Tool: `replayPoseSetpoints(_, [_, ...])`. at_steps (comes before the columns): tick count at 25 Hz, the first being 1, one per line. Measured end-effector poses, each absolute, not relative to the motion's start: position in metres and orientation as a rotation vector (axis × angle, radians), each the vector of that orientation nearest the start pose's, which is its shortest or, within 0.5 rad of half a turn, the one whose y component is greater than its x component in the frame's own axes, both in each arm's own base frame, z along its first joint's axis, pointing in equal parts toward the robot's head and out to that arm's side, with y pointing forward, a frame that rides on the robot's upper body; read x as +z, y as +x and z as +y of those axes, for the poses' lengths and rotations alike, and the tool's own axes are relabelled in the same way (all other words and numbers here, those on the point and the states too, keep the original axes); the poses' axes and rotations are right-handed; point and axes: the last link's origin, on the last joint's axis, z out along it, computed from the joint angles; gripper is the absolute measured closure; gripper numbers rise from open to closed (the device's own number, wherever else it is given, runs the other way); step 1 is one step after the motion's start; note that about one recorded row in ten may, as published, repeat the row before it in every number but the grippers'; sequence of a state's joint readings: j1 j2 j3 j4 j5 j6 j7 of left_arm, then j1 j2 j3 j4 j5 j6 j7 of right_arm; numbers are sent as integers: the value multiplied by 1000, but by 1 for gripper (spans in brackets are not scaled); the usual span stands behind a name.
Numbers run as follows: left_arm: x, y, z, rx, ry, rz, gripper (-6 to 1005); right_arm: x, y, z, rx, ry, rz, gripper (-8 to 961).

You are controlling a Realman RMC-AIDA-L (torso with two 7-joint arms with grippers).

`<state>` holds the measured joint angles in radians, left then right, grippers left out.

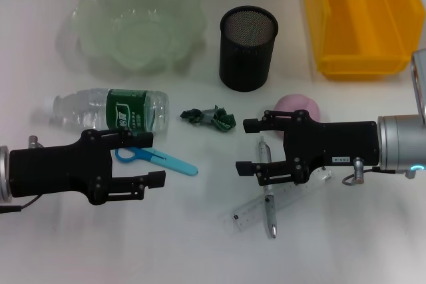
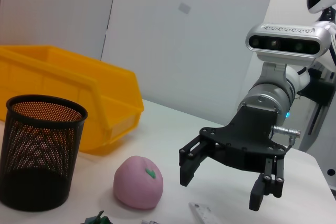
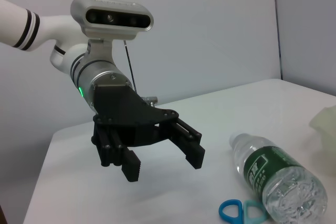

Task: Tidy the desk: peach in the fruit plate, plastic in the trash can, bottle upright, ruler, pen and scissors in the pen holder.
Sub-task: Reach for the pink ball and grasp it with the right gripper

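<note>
Head view: white desk [image 1: 40,244]. Left pincer [image 1: 152,158] released, holding nothing, hovering just over the blue scissors [image 1: 157,158]. The bottle [image 1: 113,109] lies on its side just beyond it. Right pincer [image 1: 245,146] released, empty, above the pen [image 1: 268,197] and ruler [image 1: 259,208], which cross each other. The pink peach [image 1: 301,106] sits just behind the right pincer. Crumpled green plastic [image 1: 210,118] lies between bottle and peach. Black mesh pen holder [image 1: 247,48], green fruit plate [image 1: 138,21] and yellow trash can [image 1: 359,18] stand at the far edge.

Left wrist view: right pincer [image 2: 223,182] spread wide, peach [image 2: 138,182] beside it, pen holder [image 2: 39,150] in front of the yellow trash can [image 2: 79,98].

Right wrist view: left pincer [image 3: 163,163] spread, empty; bottle [image 3: 278,174] lying flat, scissors [image 3: 239,211] handles next to it.
</note>
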<state>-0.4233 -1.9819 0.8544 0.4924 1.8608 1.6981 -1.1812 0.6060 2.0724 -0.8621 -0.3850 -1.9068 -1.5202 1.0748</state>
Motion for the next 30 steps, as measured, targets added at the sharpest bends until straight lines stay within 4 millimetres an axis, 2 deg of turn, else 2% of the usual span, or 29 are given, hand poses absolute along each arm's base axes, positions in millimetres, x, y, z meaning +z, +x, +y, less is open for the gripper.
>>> replayPoseSetpoints(13, [1, -292, 276, -804, -2854, -544, 217, -54, 243, 312, 763, -2916, 367, 142])
replayPoseSetpoints(20, [0, -292, 276, -809, -2854, -546, 217, -22, 224, 327, 744, -2970, 413, 142])
replayPoseSetpoints(22, [-1, -291, 276, -810, -2854, -547, 218, -5, 214, 337, 656, -3015, 442, 142])
replayPoseSetpoints(24, [-1, -291, 276, -810, -2853, -547, 218, 0, 211, 339, 617, -3029, 453, 142])
replayPoseSetpoints(30, [-1, -291, 276, -817, -2849, -547, 218, 20, 190, 359, 228, -3109, 463, 142])
